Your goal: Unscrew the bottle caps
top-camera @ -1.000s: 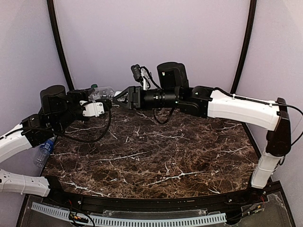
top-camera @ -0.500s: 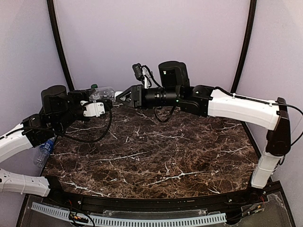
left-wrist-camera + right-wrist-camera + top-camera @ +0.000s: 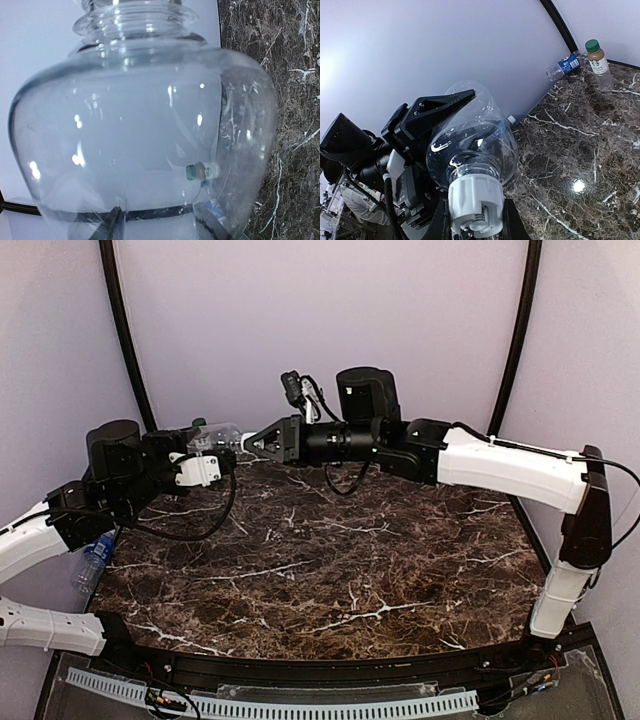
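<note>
- Two grippers face each other above the table's (image 3: 330, 570) far left, top view: left gripper (image 3: 207, 452) holds a clear bottle (image 3: 218, 433) sideways in the air, right gripper (image 3: 252, 443) at its mouth end. A fallen bottle (image 3: 92, 560) lies at the left edge.
- Left wrist: clear bottle's shoulder fills the view; jaws unclear behind it.
- Right wrist: jaws pinch the white cap (image 3: 475, 200) on both sides; left jaws clamp the bottle's body. Blue-label bottle (image 3: 565, 65) lies by the wall, brown bottle (image 3: 597, 60) upright beside it.
</note>
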Available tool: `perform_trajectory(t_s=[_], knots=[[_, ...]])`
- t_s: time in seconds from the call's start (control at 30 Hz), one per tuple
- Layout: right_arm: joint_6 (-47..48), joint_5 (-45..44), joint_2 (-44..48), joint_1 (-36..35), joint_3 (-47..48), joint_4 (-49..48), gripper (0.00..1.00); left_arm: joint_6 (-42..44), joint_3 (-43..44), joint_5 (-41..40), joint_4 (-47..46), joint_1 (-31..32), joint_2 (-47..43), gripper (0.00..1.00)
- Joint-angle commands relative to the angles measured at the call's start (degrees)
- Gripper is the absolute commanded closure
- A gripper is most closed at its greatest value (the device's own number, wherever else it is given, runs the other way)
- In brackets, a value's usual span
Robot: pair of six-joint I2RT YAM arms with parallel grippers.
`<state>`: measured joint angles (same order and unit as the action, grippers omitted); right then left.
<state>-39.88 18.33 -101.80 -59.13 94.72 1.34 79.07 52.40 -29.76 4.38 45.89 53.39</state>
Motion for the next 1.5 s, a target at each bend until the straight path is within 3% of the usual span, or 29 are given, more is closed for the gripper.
perform_trajectory(t_s=[0.0, 0.1, 0.2, 0.37, 0.5, 0.6, 0.67, 0.73, 0.83, 0.9, 0.97, 1.2, 1.43, 1.47], knots=[[2.16, 1.73, -0.41, 0.06, 0.95, -2.38, 1.0, -1.52, 1.09, 0.76, 1.07, -0.01, -0.39, 0.66], [12.22, 3.64, 1.74, 0.03, -0.59, -2.34, 1.0, -7.47, 4.4, 3.74, 8.04, -0.01, -0.54, 0.67], [30.77, 5.04, 6.92, -1.26, -4.66, 0.46, 1.0, -12.26, 8.13, 12.89, 24.52, -0.01, -0.52, 0.68], [54.62, -4.48, 13.8, -4.74, -10.75, 6.13, 1.0, -14.34, 9.63, 21.87, 38.79, -0.01, -0.08, 0.68], [68.55, -16.89, 15.42, -8.15, -12.19, 11.6, 1.0, -15.08, 10.4, 24.17, 42.21, -0.03, 0.6, 0.68], [73.94, -26.38, 17.1, -9.71, -15.09, 10.74, 1.0, -15.34, 10.9, 24.34, 43.0, -0.01, 1.03, 0.68], [72.55, -32.45, 18.86, -9.62, -17.11, 7.18, 1.0, -15.69, 10.67, 23.76, 42.55, -0.01, 1.1, 0.68], [64.71, -41.46, 18.91, -7.26, -17.54, 6.62, 1.0, -16.61, 10.17, 22.5, 40.68, -0.05, 0.98, 0.69], [41.16, -45.34, 15.1, 4.16, -13.02, 26.41, 1.0, -19.32, 10.08, 21.41, 36.86, -0.06, 0.68, 0.68], [27.19, -39.14, 11.1, 14.49, -11.46, 39.72, 1.0, -22.89, 11.41, 22.06, 36.29, -0.02, 0.98, 0.68], [19.36, -35.02, 6.86, 20.34, -11.52, 49.15, 1.0, -27.08, 13.91, 24.35, 37.31, -0.02, 1.39, 0.68], [15.39, -29.98, 1.91, 27.2, -19.74, 51.83, 1.0, -42.39, 23.67, 39.72, 41.63, -0.35, 3.04, 0.65], [15.08, -26.94, -3.87, 28.33, -23.17, 51.45, 1.0, -44.69, 25.77, 42.21, 42.45, -0.62, 3.56, 0.65], [15.17, -26.34, -4.31, 28.38, -23.25, 51.26, 0.97, -44.79, 25.89, 42.5, 42.59, -0.69, 3.57, 0.65]])
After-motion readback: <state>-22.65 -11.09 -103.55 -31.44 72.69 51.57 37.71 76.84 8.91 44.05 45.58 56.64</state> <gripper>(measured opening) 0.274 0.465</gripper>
